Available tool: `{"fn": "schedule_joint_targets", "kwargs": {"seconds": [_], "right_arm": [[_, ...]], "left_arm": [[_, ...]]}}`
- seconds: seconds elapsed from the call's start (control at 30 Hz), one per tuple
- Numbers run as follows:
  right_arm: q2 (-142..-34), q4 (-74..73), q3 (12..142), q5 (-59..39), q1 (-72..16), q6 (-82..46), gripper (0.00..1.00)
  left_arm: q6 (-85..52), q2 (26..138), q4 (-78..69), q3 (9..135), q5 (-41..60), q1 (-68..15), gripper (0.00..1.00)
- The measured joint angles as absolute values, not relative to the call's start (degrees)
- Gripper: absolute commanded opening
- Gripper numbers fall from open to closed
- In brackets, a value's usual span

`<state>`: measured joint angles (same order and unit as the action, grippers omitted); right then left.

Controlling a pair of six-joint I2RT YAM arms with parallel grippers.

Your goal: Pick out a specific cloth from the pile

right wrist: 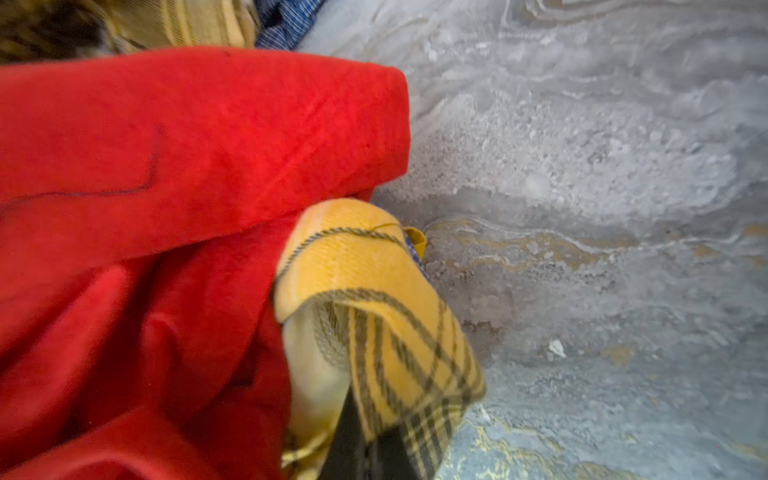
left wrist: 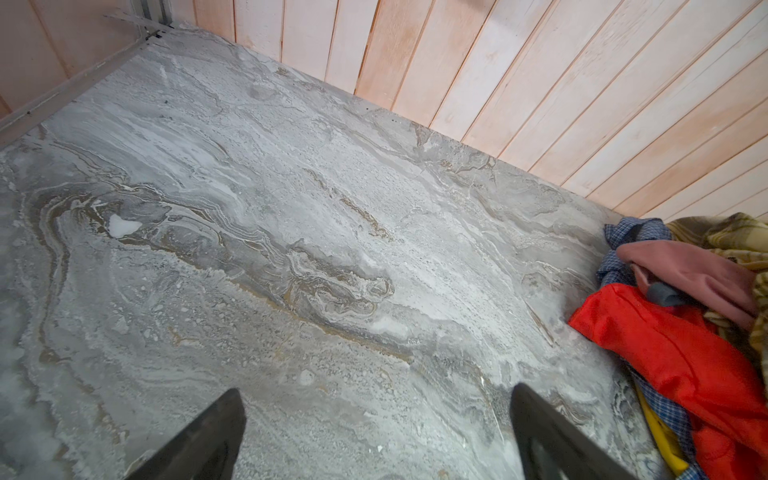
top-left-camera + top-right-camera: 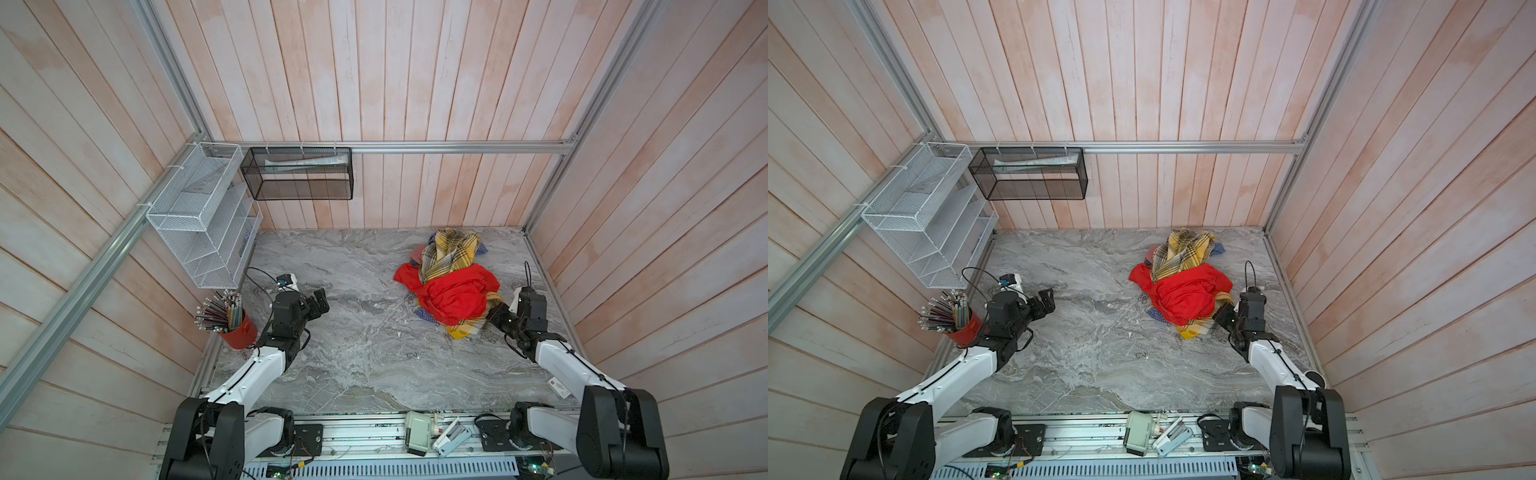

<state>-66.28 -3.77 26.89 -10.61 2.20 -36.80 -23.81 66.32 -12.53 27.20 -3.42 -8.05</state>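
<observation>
- Cloth point(image 1: 365, 266) corner is clamped tight in the right gripper point(image 3: 495, 312), at the pile's point(image 3: 453, 293) near edge.
- Left gripper point(image 3: 321, 300) is held spread wide, well apart from it.

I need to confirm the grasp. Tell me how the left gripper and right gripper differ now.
The left gripper is open; the right gripper is shut. The left gripper holds nothing, over bare table; the right gripper pinches a fold of the yellow plaid shirt at the near edge of the pile. Both are black parallel grippers.

light: bright, even | shadows: soft | edges: bowed (wide lens) | right wrist: blurred
</observation>
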Motion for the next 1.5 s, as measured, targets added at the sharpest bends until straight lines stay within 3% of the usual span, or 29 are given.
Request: {"fn": "schedule_joint_targets", "kwargs": {"seconds": [0.57,1.03,1.1,1.2,1.23,1.33,1.5], "right_arm": [[-49.15,6.81,35.86,-7.27,2.20,-35.75,0.00],[-48.82,7.75,35.31,-6.07,2.20,-35.14,0.00],[-49.93,7.51,32.86,-5.93,2.20,-35.42,0.15],[-52.03,8.45,30.74,-5.39,2.20,-35.75,0.49],[-52.56,8.91,30.76,-4.95,2.20,-35.55,0.54],[-52.71,11.05,32.40,-3.51,2.20,-34.39,0.64],[-52.73,14.63,41.45,-0.58,1.50,-31.64,0.68]], "left_arm": [[-23.81,65.76,-12.34,27.22,-3.81,-9.17,1.00],[-23.81,65.78,-11.66,27.51,-5.39,-10.94,1.00],[-23.77,65.78,-11.46,27.53,-5.76,-10.94,1.00],[-23.62,65.89,-11.29,27.57,-6.24,-10.94,1.00],[-23.57,65.91,-11.27,27.59,-6.28,-10.94,1.00],[-23.40,65.95,-11.25,27.64,-6.46,-10.94,1.00],[-23.33,66.96,-11.27,27.75,-6.46,-10.94,1.00]]}}
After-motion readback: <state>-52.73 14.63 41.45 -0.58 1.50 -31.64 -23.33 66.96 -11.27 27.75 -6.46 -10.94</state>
